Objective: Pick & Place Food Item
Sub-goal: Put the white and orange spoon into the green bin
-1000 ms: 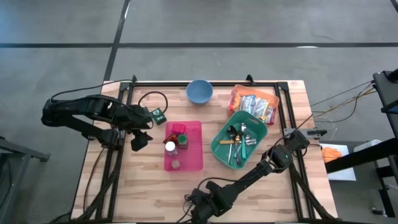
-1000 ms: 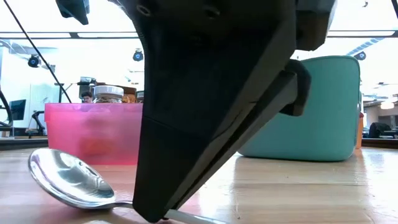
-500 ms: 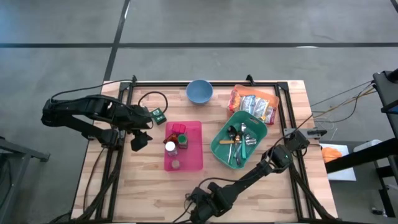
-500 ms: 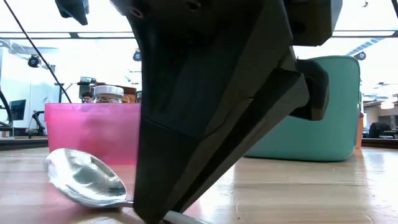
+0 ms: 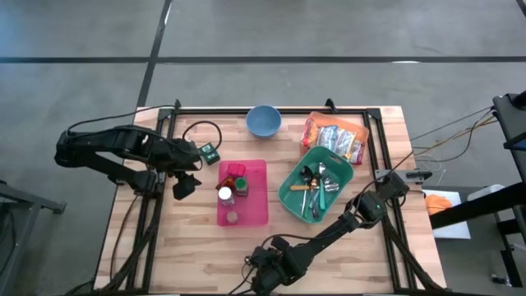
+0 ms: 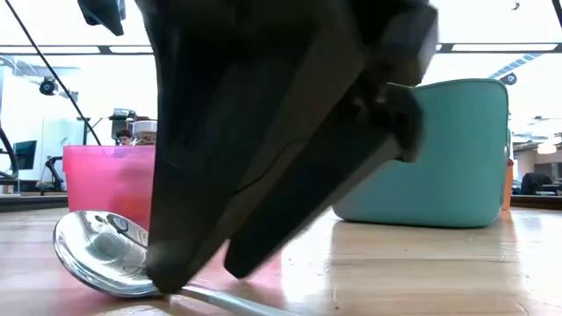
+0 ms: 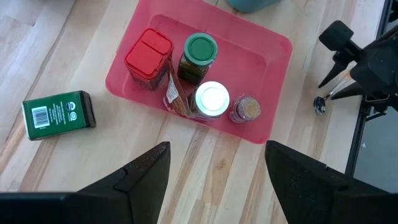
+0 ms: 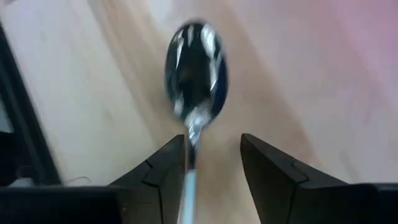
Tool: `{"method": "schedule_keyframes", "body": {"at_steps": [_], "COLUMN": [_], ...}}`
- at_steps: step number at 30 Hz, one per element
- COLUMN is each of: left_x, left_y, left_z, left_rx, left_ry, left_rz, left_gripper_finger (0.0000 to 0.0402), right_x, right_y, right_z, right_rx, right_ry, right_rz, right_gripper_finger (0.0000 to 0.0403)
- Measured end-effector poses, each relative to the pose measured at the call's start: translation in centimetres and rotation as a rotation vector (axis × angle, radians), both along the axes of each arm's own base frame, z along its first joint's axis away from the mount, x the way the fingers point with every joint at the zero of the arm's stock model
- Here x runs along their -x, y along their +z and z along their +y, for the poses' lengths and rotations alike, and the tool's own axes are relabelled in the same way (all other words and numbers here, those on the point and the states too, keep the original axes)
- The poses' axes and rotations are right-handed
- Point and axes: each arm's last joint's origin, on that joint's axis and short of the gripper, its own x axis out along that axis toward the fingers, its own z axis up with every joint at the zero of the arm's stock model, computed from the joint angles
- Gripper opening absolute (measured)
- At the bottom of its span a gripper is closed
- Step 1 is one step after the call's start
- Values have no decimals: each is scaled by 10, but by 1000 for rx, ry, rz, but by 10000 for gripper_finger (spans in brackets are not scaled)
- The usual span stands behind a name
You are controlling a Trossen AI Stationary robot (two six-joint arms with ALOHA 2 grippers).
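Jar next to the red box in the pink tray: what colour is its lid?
Green. The jar stands beside the red box in the pink tray; the left wrist view shows it best.

**Right gripper lets go of the spoon**

At the bottom centre of the high view, the right gripper [image 8: 211, 171] has parted its fingers, shut a second ago. The spoon [image 6: 105, 254] now lies loose on the wood; its bowl has shifted slightly in the low view's lower left.

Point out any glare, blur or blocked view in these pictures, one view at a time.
Low view: the right pincer looms dark against bright ceiling lights, blocking the middle of the frame; the spoon mirrors the room. Right wrist view: the spoon is blurred, with glare on its bowl. Left wrist view: the white jar lid glares.
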Motion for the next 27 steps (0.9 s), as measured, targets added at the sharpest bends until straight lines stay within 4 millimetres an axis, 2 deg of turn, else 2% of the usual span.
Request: {"method": "schedule_keyframes", "body": {"at_steps": [5,11,15,22,27], "left_x": [0,1,2,2,2], "left_y": [0,-1,-1,-1,-1], "left_z": [0,0,0,0,0], "left_rx": [3,6,7,8,8], "left_ry": [6,4,3,3,3], "left_rz": [0,16,24,22,21], "left_gripper_finger": [262,262,262,262,262], "right_x": [-3,-10,-9,-10,-11], "right_y": [-5,-9,-9,-9,-8], "right_z": [-2,5,5,6,8], "right_rx": [83,67,52,-27,-75], "right_ry": [72,197,169,118,120], "right_rz": [-23,-77,-69,-58,-60], "right_gripper_finger": [125,71,49,47,93]}}
